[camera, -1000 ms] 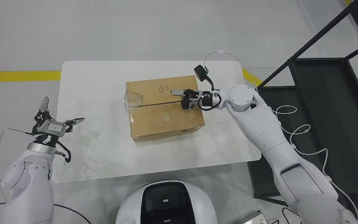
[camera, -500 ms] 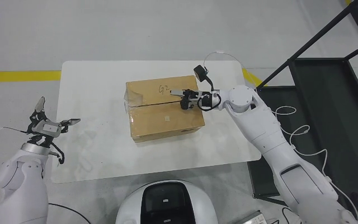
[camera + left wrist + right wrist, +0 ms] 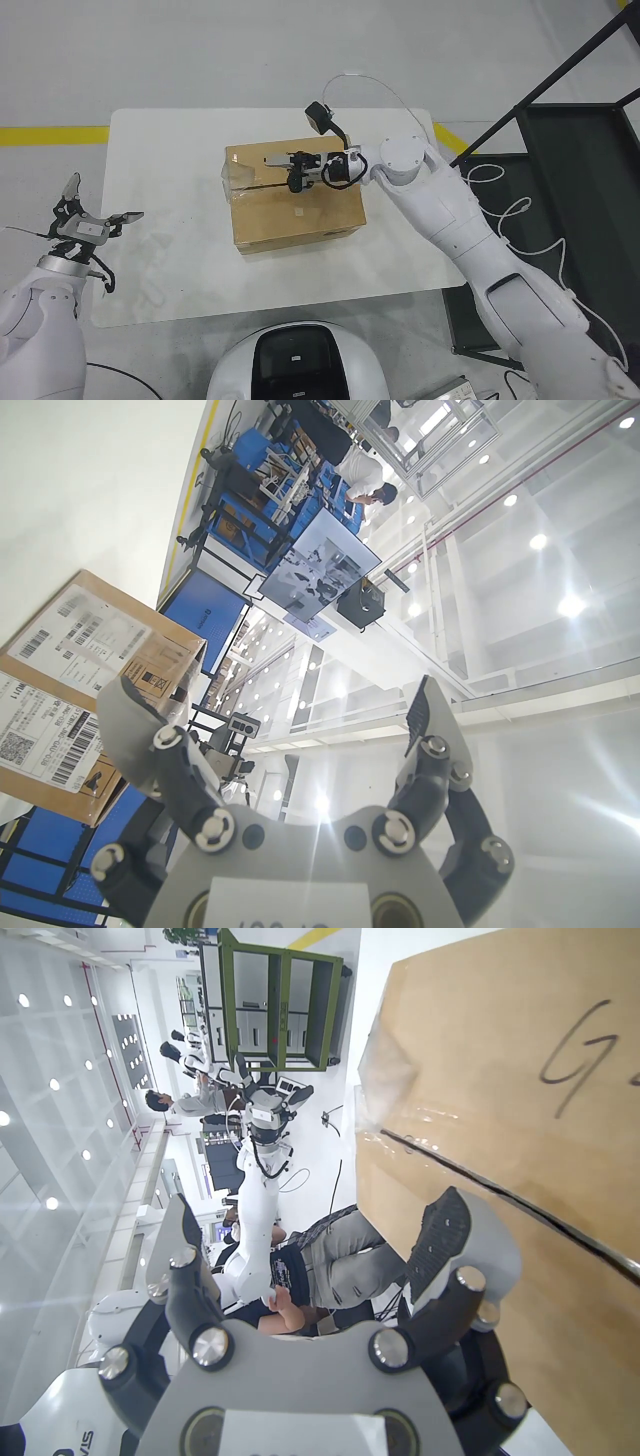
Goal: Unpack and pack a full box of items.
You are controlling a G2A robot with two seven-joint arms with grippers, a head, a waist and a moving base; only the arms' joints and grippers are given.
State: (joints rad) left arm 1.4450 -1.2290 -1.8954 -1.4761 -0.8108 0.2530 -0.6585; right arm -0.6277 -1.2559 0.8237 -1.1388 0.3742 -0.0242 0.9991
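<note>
A closed brown cardboard box (image 3: 300,215) with a taped centre seam (image 3: 260,184) sits mid-table. My right gripper (image 3: 283,171) hovers open over the box top, about midway along the seam. In the right wrist view, one finger (image 3: 442,1233) of the gripper (image 3: 310,1218) lies above the cardboard (image 3: 500,1053) next to the dark seam (image 3: 500,1193), and the other finger sits off the box's edge. My left gripper (image 3: 100,202) is open off the table's left edge, far from the box. In its own view the left gripper (image 3: 272,700) holds nothing, with the labelled box side (image 3: 75,660) beyond it.
The white table (image 3: 170,150) has bare surface all around the box. A black metal rack (image 3: 570,170) stands close to the table's right side. Crumpled clear tape (image 3: 228,178) sticks out at the box's left end.
My right gripper has slid leftward along the box's seam, from the right end toward the middle. The left arm drew back slightly a second ago and has kept still since.
</note>
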